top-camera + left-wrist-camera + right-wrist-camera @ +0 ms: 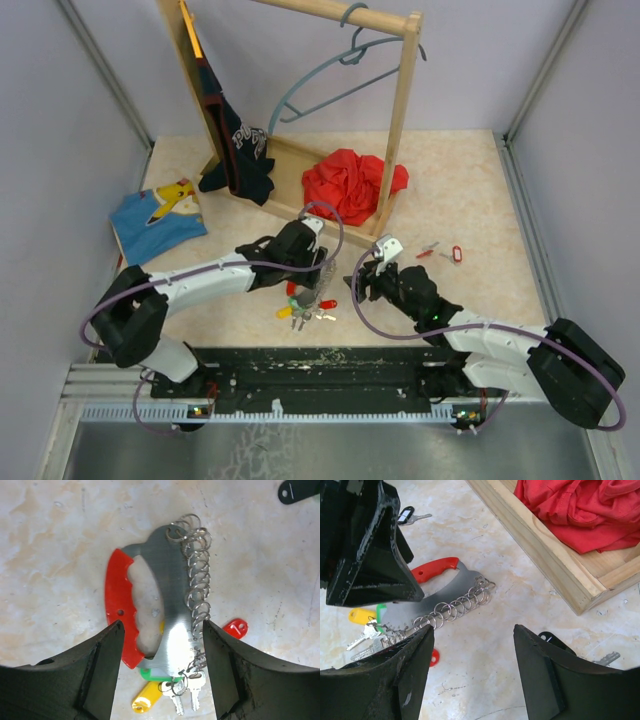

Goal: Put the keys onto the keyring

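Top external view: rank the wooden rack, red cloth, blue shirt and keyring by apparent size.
1. wooden rack
2. red cloth and blue shirt: too alike to rank
3. keyring, partly hidden, smallest

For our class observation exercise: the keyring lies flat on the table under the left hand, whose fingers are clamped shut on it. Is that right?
Not quite: the left wrist view shows the left hand open, its fingers spread either side of the keyring, not clamped on it. The keyring does lie flat on the table under that hand.
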Controlling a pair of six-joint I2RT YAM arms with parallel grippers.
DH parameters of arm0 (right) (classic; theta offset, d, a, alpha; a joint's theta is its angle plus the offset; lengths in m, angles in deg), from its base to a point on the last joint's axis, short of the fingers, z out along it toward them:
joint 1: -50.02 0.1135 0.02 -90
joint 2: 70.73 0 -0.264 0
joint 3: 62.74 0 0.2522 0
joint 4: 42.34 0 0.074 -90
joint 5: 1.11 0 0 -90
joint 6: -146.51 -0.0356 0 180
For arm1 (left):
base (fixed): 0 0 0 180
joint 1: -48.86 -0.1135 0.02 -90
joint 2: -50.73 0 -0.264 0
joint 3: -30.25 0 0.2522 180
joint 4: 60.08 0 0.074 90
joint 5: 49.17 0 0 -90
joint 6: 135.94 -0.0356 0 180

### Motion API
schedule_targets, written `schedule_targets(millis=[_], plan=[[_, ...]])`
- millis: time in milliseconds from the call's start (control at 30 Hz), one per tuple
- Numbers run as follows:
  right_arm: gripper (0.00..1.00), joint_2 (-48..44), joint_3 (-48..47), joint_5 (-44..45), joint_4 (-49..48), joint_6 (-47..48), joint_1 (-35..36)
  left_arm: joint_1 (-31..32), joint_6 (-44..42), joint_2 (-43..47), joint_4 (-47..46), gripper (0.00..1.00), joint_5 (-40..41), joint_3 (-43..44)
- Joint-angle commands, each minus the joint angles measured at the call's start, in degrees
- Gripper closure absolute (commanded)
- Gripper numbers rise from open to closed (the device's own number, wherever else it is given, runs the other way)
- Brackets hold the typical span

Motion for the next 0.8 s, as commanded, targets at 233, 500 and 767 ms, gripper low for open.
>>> schedule_targets(millis=[233,500,767], plan=[[0.35,-1.0,-0.7,-1.2,-2.5,-0.4,0.5,-4.7,1.1,-5.0,8.4,0.35,5.3,3.0],[0.35,-1.1,-0.7,-1.3,-2.3,-0.5,0.5,-5.7,0.8,-9.5,8.9,0.41,1.8,4.7],[0.35,-0.2,-1.0,-3.0,-2.9,-0.6,0.5,-5.7,1.2,-10.9,9.0,0.58,0.5,4.3]])
